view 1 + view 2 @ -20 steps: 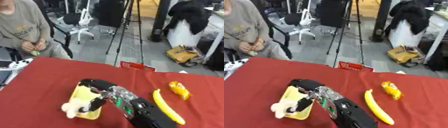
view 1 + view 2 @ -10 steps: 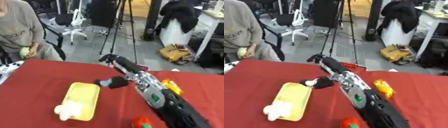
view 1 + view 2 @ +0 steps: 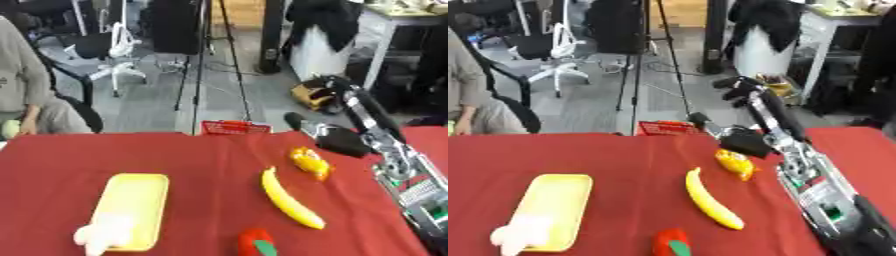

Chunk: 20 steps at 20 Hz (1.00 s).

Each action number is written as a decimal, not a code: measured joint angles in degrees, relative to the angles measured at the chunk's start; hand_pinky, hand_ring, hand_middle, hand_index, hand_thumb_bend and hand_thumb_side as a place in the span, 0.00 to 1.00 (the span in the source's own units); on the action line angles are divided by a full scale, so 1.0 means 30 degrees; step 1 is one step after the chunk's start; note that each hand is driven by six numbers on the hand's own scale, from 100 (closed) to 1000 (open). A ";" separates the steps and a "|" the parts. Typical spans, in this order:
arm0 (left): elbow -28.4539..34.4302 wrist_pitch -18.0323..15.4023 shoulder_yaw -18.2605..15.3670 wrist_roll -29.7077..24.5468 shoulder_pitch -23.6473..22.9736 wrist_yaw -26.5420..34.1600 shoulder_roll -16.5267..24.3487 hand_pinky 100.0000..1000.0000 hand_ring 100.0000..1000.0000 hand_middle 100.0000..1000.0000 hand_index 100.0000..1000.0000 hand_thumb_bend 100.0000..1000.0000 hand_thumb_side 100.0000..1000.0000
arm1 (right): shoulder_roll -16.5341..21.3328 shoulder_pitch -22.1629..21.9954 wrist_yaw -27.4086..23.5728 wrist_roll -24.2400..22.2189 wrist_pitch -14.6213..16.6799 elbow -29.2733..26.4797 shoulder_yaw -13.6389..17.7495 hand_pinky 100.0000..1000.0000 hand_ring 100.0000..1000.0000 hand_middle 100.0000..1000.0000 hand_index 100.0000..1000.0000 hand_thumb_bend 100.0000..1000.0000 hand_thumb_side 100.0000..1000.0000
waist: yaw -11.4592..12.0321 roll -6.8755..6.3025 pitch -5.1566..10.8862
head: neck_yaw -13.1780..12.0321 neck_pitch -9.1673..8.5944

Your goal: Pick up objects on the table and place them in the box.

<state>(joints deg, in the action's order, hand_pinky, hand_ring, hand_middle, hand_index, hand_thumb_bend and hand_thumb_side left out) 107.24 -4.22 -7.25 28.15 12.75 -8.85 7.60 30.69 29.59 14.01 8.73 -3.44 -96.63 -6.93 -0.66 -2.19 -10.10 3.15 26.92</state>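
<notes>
Red cloth covers the surface (image 3: 201, 155) in your left eye view. On it, toward the left, lies a yellow tray (image 3: 136, 207) with a pale, soft-looking lump (image 3: 101, 235) at its near end. Near the middle you have a banana (image 3: 289, 200) lying lengthwise, and just beyond it to the right an orange-yellow object (image 3: 311, 162) too blurred to name. At the near edge sits a red object (image 3: 256, 244) with a green patch on top. Your right hand (image 3: 337, 137) comes in from the right side, raised above the far right of the cloth, close to the orange-yellow object but apart from it. Its fingers are spread: one dark finger reaches left, others reach up and back, and nothing is between them. A red basket-like item (image 3: 234, 127) shows just past the far edge of the surface.

Your right eye view gives the same layout shifted left. The right hand's fingers (image 3: 741, 85) stand straight and apart, empty, while the palm hangs just beyond the orange-yellow object without touching it. Banana, tray and red object all lie untouched on the cloth. Your left hand does not show in either view.
</notes>
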 measured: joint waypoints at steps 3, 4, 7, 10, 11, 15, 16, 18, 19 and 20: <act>-0.0203 0.0183 0.0002 -0.0182 -0.0061 0.0041 0.0044 0.49 0.71 0.65 0.72 0.58 0.86 | 0.0082 -0.1175 -0.0847 0.0577 -0.0257 -0.0576 0.0561 0.65 0.71 0.78 0.82 0.50 0.54 | -0.0702 -0.0405 -0.0024 | -0.0196 0.0038; -0.0233 0.0223 0.0007 -0.0234 -0.0062 0.0063 0.0045 0.50 0.71 0.65 0.72 0.59 0.85 | 0.0086 -0.1422 -0.1020 0.0726 -0.0315 -0.0664 0.0704 0.65 0.70 0.77 0.82 0.50 0.53 | -0.0783 -0.0513 -0.0033 | -0.0220 0.0074; -0.0358 0.0338 0.0008 -0.0401 -0.0227 0.0082 0.0044 0.50 0.72 0.66 0.73 0.60 0.85 | 0.0081 -0.1994 -0.1203 0.1141 -0.0466 -0.0876 0.1055 0.65 0.70 0.78 0.82 0.49 0.52 | -0.1082 -0.0664 -0.0038 | -0.0347 0.0105; -0.0462 0.0442 0.0015 -0.0611 -0.0398 0.0088 0.0033 0.50 0.73 0.67 0.73 0.61 0.84 | -0.0047 -0.2580 -0.1200 0.1415 -0.0583 -0.0934 0.1280 0.65 0.70 0.78 0.82 0.49 0.52 | -0.1156 -0.1016 -0.0038 | -0.0405 0.0271; -0.0500 0.0476 0.0018 -0.0688 -0.0421 0.0088 0.0028 0.50 0.72 0.67 0.73 0.62 0.84 | -0.0088 -0.2706 -0.1193 0.1469 -0.0606 -0.0934 0.1322 0.64 0.70 0.78 0.82 0.49 0.51 | -0.1187 -0.1021 -0.0038 | -0.0425 0.0322; -0.0595 0.0634 0.0020 -0.0876 -0.0557 0.0101 0.0017 0.49 0.71 0.65 0.72 0.62 0.84 | -0.0291 -0.3018 -0.1166 0.1614 -0.0691 -0.0953 0.1385 0.64 0.70 0.78 0.82 0.49 0.51 | -0.1238 -0.1125 -0.0038 | -0.0378 0.0806; -0.0627 0.0670 0.0024 -0.0911 -0.0563 0.0102 0.0001 0.49 0.71 0.65 0.72 0.62 0.84 | -0.0346 -0.3071 -0.1163 0.1631 -0.0708 -0.0953 0.1407 0.64 0.70 0.78 0.82 0.49 0.51 | -0.1243 -0.1125 -0.0038 | -0.0338 0.1003; -0.0659 0.0726 0.0024 -0.0965 -0.0584 0.0105 -0.0029 0.49 0.71 0.64 0.71 0.62 0.84 | -0.0409 -0.3148 -0.1153 0.1637 -0.0714 -0.0953 0.1426 0.64 0.70 0.78 0.82 0.49 0.51 | -0.1241 -0.1125 -0.0038 | -0.0297 0.1386; -0.0659 0.0741 0.0024 -0.0977 -0.0584 0.0105 -0.0038 0.49 0.71 0.64 0.71 0.62 0.84 | -0.0423 -0.3157 -0.1148 0.1638 -0.0716 -0.0953 0.1455 0.64 0.70 0.78 0.82 0.49 0.51 | -0.1240 -0.1125 -0.0038 | -0.0293 0.1554; -0.0659 0.0763 0.0025 -0.0998 -0.0596 0.0106 -0.0040 0.49 0.71 0.64 0.71 0.62 0.84 | -0.0460 -0.3148 -0.1133 0.1639 -0.0723 -0.0953 0.1481 0.64 0.70 0.78 0.82 0.49 0.51 | -0.1231 -0.1125 -0.0038 | -0.0293 0.1717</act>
<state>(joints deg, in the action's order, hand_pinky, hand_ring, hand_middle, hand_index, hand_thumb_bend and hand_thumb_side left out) 105.26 -1.93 -7.18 25.16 10.96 -8.53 7.48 29.31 20.15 10.61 13.65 -5.60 -99.49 -2.48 -4.35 -5.56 -10.21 2.27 32.07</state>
